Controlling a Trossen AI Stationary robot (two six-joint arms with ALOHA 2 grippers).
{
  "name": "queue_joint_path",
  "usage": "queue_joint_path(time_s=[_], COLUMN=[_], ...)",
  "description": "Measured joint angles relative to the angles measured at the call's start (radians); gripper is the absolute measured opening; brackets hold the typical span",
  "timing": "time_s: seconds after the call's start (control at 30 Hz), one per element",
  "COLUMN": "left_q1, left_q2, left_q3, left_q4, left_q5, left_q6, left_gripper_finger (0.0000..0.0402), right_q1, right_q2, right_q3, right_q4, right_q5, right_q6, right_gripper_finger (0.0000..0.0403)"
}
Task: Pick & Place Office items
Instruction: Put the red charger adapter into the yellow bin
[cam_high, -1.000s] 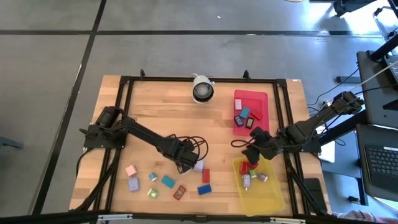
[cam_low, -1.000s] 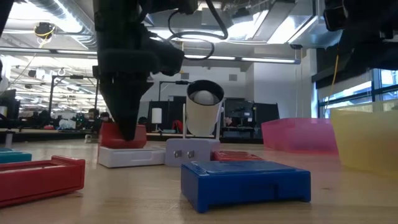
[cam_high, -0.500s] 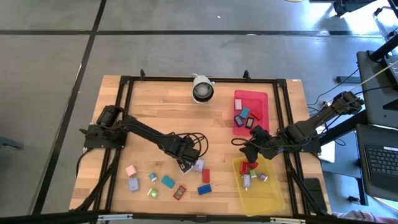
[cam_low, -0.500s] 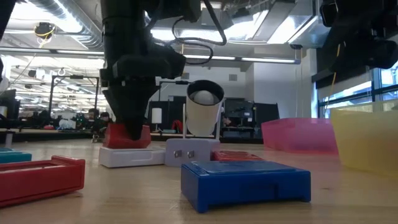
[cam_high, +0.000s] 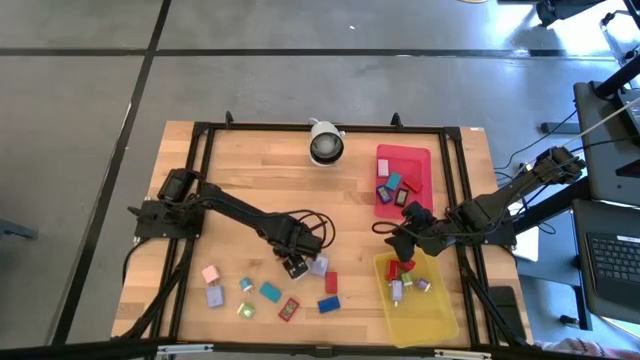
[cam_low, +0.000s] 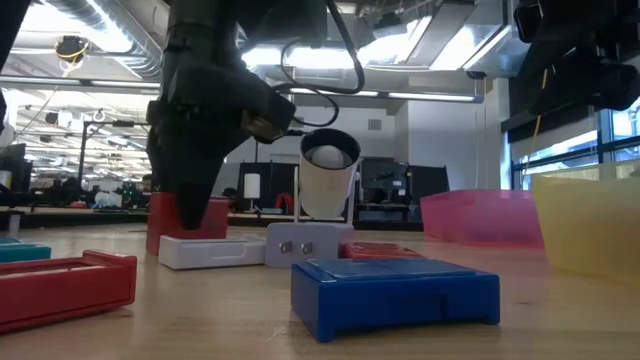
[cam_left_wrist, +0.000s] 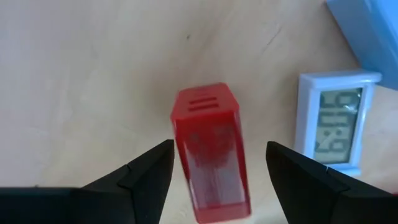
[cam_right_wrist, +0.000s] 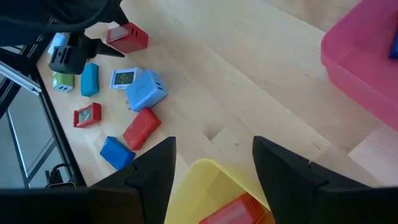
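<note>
Part of the sorting is done: several office items lie in the red tray (cam_high: 403, 152) at upper right and the yellow tray (cam_high: 415, 318) at lower right. About eleven remain on the table (cam_high: 250, 170), lower centre. The left claw (cam_left_wrist: 217, 163) stands apart around a red block (cam_left_wrist: 210, 152), seemingly not gripping it. The right claw (cam_right_wrist: 211, 167) hangs open over the yellow tray.

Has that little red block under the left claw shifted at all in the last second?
Yes. In the low view the red block has slid left, away from the white camera, and now stands taller between the left gripper's fingers.
</note>
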Motion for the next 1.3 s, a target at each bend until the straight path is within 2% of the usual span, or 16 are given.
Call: queue_joint_path(time_s=[0.2, 0.5, 0.63, 0.77, 0.9, 1.03, 1.2, 1.3], left_q1=[0.0, 0.0, 0.0, 0.008, 0.018, 0.017, 0.001, -0.007], left_q2=[0.0, -0.001, -0.01, -0.061, -0.141, -0.216, -0.274, -0.282], left_q3=[0.001, 0.002, 0.002, 0.002, 0.002, 0.003, 0.003, 0.002], left_q4=[0.0, 0.003, 0.065, 0.153, 0.275, 0.442, 0.663, 0.772], left_q5=[-0.017, 0.0, 0.021, 0.019, -0.019, -0.086, -0.178, -0.178], left_q6=[0.005, 0.004, 0.049, 0.077, 0.128, 0.252, 0.443, 0.532], left_gripper_finger=[0.0234, 0.0116, 0.0116, 0.0116, 0.0116, 0.0118, 0.0118, 0.012], right_q1=[0.0, 0.0, 0.0, 0.0, 0.0, -0.002, -0.028, -0.042], right_q2=[0.0, 0.0, 0.0, 0.0, 0.014, 0.062, 0.141, 0.18], right_q3=[0.0, 0.0, 0.0, 0.0, 0.0, 0.0, 0.0, -0.001], right_q4=[0.0, 0.002, 0.049, 0.17, 0.356, 0.561, 0.795, 0.884], right_q5=[0.0, 0.022, 0.102, 0.149, 0.151, 0.157, 0.07, 0.032], right_q6=[0.0, 0.0, -0.026, -0.181, -0.457, -0.698, -0.788, -0.826], right_gripper_finger=[0.0214, 0.0214, 0.0214, 0.0214, 0.0214, 0.0214, 0.0214, 0.0214])
